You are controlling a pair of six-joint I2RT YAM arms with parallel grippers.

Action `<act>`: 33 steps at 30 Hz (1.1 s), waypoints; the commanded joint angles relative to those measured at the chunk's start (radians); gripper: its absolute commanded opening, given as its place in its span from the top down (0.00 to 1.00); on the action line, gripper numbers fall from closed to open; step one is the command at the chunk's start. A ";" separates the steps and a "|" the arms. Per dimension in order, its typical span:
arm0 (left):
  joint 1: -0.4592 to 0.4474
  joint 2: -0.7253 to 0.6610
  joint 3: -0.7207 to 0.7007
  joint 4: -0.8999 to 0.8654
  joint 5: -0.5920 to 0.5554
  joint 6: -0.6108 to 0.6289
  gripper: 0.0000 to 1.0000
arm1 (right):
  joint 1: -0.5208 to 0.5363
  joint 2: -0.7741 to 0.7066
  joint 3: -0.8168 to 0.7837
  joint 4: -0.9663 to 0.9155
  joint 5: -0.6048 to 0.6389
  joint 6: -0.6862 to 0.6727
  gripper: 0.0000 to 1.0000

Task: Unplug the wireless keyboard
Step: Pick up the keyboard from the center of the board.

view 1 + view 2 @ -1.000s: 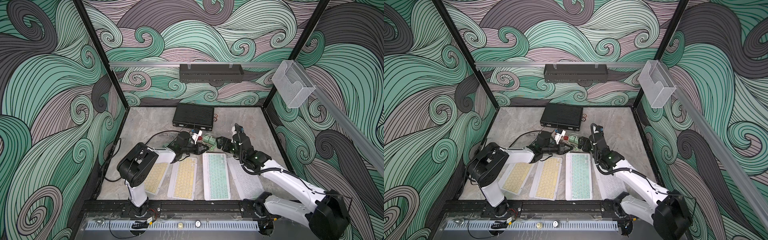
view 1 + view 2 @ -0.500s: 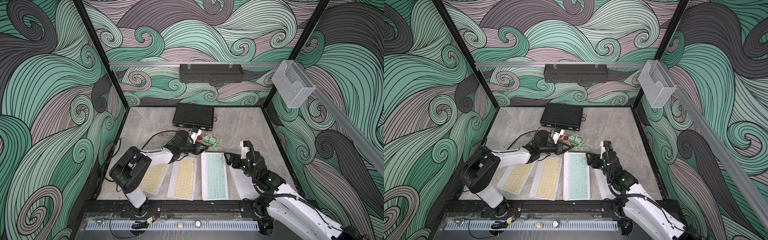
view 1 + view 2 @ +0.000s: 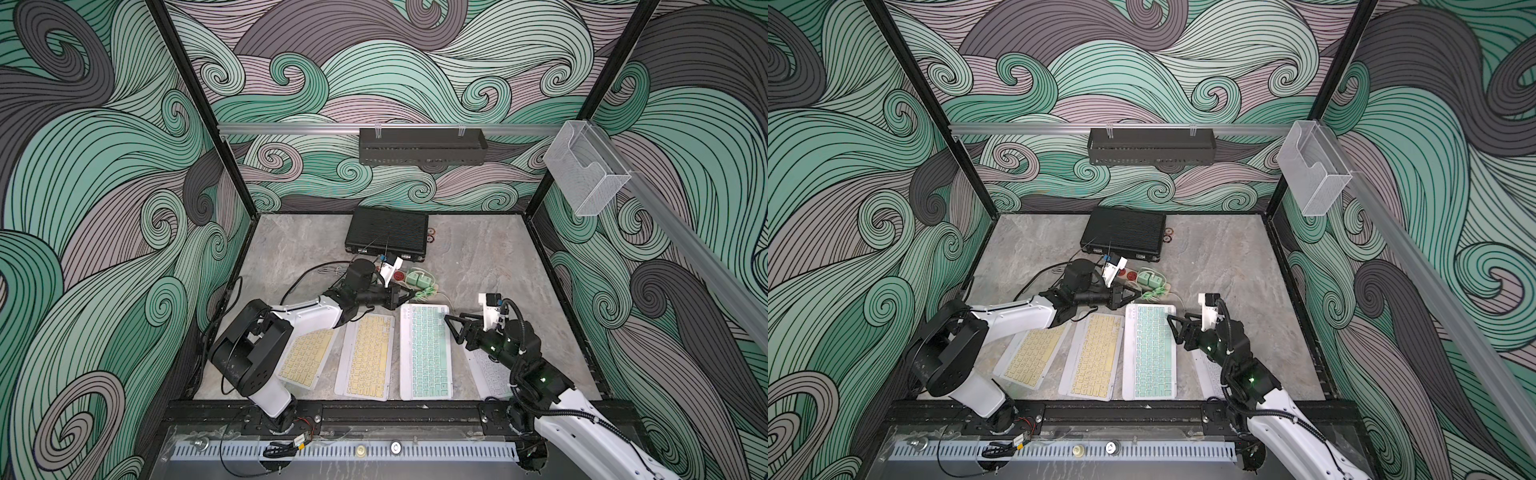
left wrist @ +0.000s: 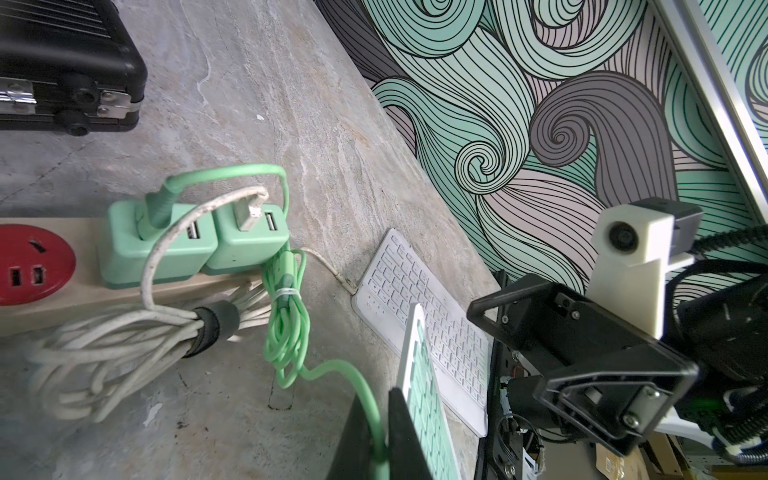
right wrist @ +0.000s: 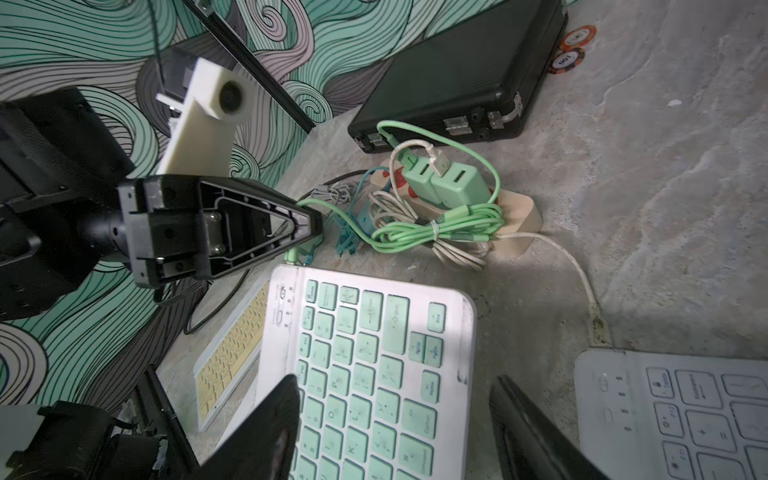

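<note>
The left claw (image 4: 378, 438) is clamped on the thin, glossy green cable (image 4: 285, 332), while the right claw (image 5: 395, 388) gapes wide with the flat, round-cornered, mint-keyed keyboard (image 5: 365, 332) beneath it.

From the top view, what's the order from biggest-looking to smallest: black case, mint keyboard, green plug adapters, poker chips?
1. mint keyboard and black case: too alike to rank, and the case lies farther from the camera.
2. green plug adapters
3. poker chips
</note>
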 commanded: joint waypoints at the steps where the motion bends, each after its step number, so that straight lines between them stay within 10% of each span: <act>1: -0.004 -0.042 -0.010 0.003 -0.001 0.041 1.00 | -0.015 0.029 -0.007 0.094 -0.085 -0.038 0.28; 11: -0.004 -0.073 -0.031 0.017 -0.006 0.056 1.00 | -0.045 0.172 -0.003 0.197 -0.181 -0.064 0.36; 33: -0.002 -0.098 -0.025 -0.030 -0.067 0.067 1.00 | -0.111 0.134 -0.106 0.162 -0.260 0.058 0.16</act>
